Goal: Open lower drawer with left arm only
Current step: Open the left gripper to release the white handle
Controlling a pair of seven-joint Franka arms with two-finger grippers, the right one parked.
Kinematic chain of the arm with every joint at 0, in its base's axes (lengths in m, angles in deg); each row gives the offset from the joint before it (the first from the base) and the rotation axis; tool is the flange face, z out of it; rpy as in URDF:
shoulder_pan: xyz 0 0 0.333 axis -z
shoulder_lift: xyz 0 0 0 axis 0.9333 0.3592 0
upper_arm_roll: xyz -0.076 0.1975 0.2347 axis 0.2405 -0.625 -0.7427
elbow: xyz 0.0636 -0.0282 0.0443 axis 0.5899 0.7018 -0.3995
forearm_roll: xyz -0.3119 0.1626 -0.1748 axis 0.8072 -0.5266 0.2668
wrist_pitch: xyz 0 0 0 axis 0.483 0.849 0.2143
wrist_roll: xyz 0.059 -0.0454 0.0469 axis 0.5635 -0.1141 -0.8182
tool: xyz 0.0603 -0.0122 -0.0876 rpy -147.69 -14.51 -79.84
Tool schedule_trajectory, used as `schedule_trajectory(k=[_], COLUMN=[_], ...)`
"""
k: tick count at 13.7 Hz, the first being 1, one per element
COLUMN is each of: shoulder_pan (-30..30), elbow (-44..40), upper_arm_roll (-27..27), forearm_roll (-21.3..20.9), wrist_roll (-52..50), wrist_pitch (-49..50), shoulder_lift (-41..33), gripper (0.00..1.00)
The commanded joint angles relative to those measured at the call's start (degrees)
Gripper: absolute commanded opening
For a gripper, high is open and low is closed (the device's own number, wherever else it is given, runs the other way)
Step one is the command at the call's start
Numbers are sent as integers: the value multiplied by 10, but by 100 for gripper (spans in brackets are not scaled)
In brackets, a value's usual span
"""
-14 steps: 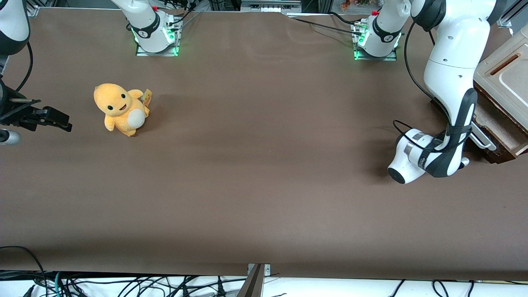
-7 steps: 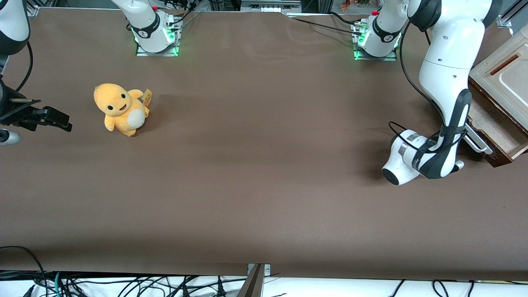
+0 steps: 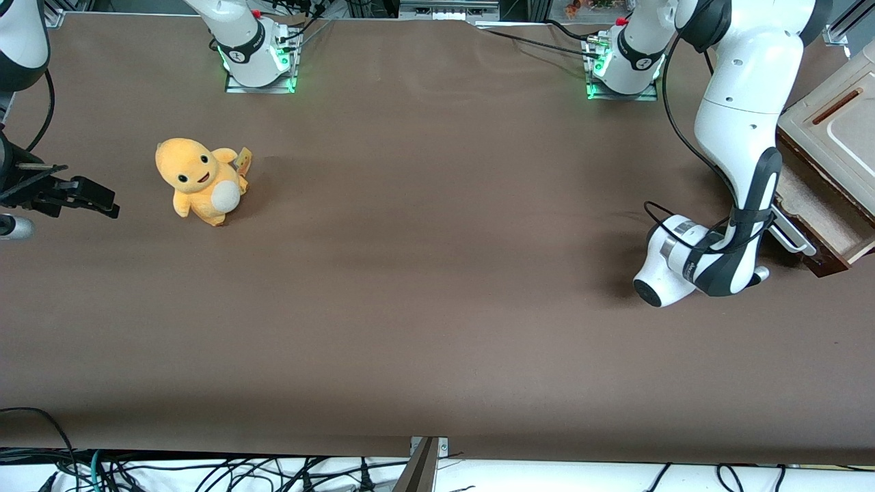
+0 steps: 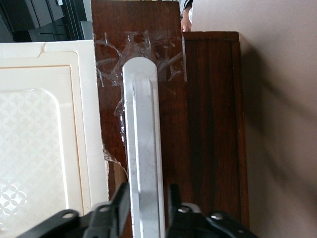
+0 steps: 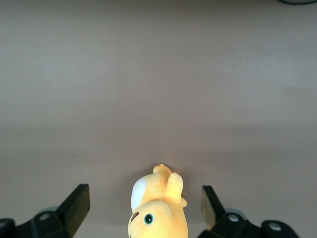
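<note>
- Drawer (image 3: 824, 222): lower one of a small cabinet (image 3: 830, 126) at the working arm's end of the table (image 3: 437, 307); dark-brown front, pulled partly out, pale tan inside showing in the front view.
- Handle (image 4: 143, 148): silvery-white bar on the drawer front; in the front view it shows just beside the arm's dark wrist band (image 3: 793, 236). Clear tape patches lie on the wood around the bar's rounded end.
- Upper drawer (image 3: 837, 116): cream front with a brown slot, above the lower drawer; in the left wrist view it appears as a cream panel (image 4: 44, 134) with a patterned inset, beside the dark wood.
- Left arm (image 3: 745, 116): white, dark grey bands, looping black cable; bent down in front of the drawer, wrist low over the table.
- Gripper (image 4: 145, 208): black, at the handle; one finger on each side of the bar, both pressed to it, so it is clamped on the handle. In the front view the gripper itself is hidden by the wrist.
- Plush toy (image 3: 198, 179): yellow-orange, white belly, lying on the table toward the parked arm's end, well apart from the cabinet.
- Table: covered in plain brown cloth.
</note>
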Motion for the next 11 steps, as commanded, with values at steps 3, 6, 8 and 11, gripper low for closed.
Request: schedule_trajectory(k=[3, 6, 8, 11], shoulder_pan=[5, 6, 5, 1], elbow=[-16, -16, -17, -48], upper_arm_roll=[0, 1, 2, 9], forearm_roll=[-7, -4, 7, 67], wrist_roll=[37, 38, 43, 147], wrist_pitch=[14, 17, 21, 21], shoulder_lift=[3, -2, -9, -35], gripper=[100, 100, 100, 100])
